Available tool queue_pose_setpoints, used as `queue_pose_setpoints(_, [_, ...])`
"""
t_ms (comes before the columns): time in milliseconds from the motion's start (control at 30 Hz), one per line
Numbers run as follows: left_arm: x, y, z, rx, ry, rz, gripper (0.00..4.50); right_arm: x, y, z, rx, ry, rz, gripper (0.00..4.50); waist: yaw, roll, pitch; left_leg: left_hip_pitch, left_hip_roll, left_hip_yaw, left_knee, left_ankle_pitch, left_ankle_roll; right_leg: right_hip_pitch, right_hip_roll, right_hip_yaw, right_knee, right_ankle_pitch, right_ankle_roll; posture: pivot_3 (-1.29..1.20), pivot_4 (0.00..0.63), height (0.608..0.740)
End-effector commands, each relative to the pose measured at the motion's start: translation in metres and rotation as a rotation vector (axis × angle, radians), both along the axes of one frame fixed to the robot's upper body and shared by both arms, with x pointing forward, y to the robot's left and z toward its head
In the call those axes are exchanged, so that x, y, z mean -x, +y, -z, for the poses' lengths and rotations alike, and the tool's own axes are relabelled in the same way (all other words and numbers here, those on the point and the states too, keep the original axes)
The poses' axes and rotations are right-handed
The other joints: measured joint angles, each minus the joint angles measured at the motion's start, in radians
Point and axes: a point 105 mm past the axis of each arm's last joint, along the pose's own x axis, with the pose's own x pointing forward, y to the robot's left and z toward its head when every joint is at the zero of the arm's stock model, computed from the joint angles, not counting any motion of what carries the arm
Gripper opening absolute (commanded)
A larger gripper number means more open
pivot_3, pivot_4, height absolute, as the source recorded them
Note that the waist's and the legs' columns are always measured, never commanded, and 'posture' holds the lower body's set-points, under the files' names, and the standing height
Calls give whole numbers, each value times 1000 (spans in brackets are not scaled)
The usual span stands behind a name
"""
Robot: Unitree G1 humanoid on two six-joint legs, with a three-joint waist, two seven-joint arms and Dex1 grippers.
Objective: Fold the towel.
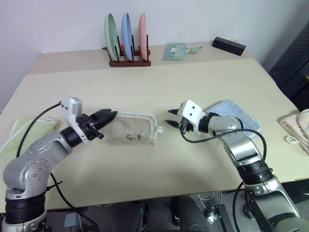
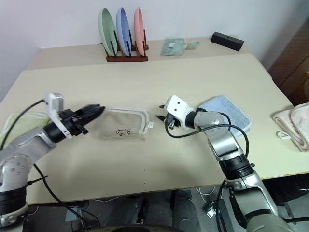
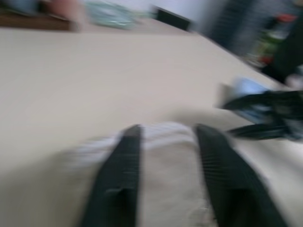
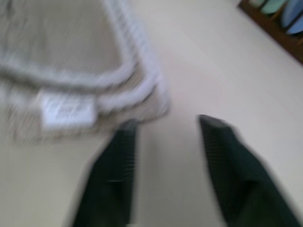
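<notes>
The beige towel (image 1: 133, 128) lies folded into a small rectangle in the middle of the table, white corded edge along its top and right side, dark mark (image 1: 131, 137) facing up. My left gripper (image 1: 110, 115) hovers at the towel's left end, pointing across it, fingers slightly apart and holding nothing. In the left wrist view the towel (image 3: 165, 161) lies beneath the fingers (image 3: 120, 179). My right gripper (image 1: 172, 118) sits just off the towel's right end, open and empty. The right wrist view has the towel's corner and white label (image 4: 66, 111) just ahead of the fingertips (image 4: 218, 137).
A light blue folded towel (image 1: 236, 113) lies under my right forearm. A light green towel (image 1: 19, 130) is at the left table edge, a cream towel (image 1: 297, 125) at the right. At the back stand a plate rack (image 1: 128, 46), a green dustpan (image 1: 175, 50) and a black box (image 1: 229, 46).
</notes>
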Motion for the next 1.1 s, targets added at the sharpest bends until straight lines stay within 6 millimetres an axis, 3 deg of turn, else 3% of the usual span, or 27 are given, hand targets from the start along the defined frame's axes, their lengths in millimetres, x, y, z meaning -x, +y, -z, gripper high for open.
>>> queue_pose_setpoints(33, [-1, -7, 4, -118, -31, 4, 611, 0, 18, -37, -142, -27, -43, 50, 0, 0, 0, 0, 0, 0, 0, 0, 0, 0, 0, 0, 0, 0, 0, 0, 150, 740])
queue_pose_setpoints(200, [-10, -29, 18, -166, -32, 67, 611, 11, 57, -37, -217, 110, -157, 50, 0, 0, 0, 0, 0, 0, 0, 0, 0, 0, 0, 0, 0, 0, 0, 0, 150, 740])
queue_pose_setpoints(300, [-18, -35, 33, -176, -8, 79, 611, 12, 79, -9, -199, 236, -164, 50, -4, 0, 0, 0, 0, 0, 0, 0, 0, 0, 0, 0, 0, 0, 0, 0, 150, 740])
queue_pose_setpoints(400, [-23, -31, 50, -203, 12, 62, 611, 15, 87, 20, -154, 282, -159, 50, -8, 0, 0, 0, 0, 0, -1, 0, 0, -1, 0, 0, 1, 0, 0, 0, 150, 740])
queue_pose_setpoints(467, [-24, -28, 62, -199, 21, 46, 611, 16, 83, 52, -84, 314, -132, 50, -8, 0, 0, -1, 0, 0, -1, 0, 0, -1, 0, 0, 0, 0, 0, 0, 150, 740])
queue_pose_setpoints(533, [-24, -26, 70, -204, 19, 38, 611, 18, 79, 69, -36, 313, -124, 50, -5, 0, 0, -1, 0, 0, -1, 0, 0, -1, 0, 0, 0, 0, 0, 0, 150, 740])
queue_pose_setpoints(633, [-18, -24, 85, -179, 57, 9, 611, 14, 70, 72, -56, 317, -94, 50, -7, 0, -1, 1, 0, 1, -1, 0, 0, 0, 0, 0, 0, 0, 0, 0, 150, 740])
queue_pose_setpoints(733, [-16, -22, 87, -174, 57, -5, 611, 13, 66, 70, -63, 314, -86, 50, -5, 0, -2, 2, 0, 0, 0, 0, 0, 1, 0, 0, 1, 0, 0, 0, 150, 740])
queue_pose_setpoints(833, [-16, -14, 84, -167, 39, -45, 611, 10, 59, 55, -95, 264, -88, 50, -4, 0, -2, 2, 0, 0, 0, 0, 0, 1, 0, 0, 0, 0, 0, 0, 150, 740])
queue_pose_setpoints(933, [-14, 0, 64, -114, -18, -98, 611, 13, 48, 24, -205, 278, -96, 921, -4, 0, -1, 1, 0, 0, 0, 0, 0, 0, 0, 0, 0, 0, 0, 0, 150, 740])
queue_pose_setpoints(1100, [8, 14, 47, -246, -92, -74, 611, 20, 22, 1, -335, 443, -8, 3477, -6, 0, -1, 0, 0, 0, -1, 0, 1, -1, 0, 0, 0, 0, 0, 0, 150, 740])
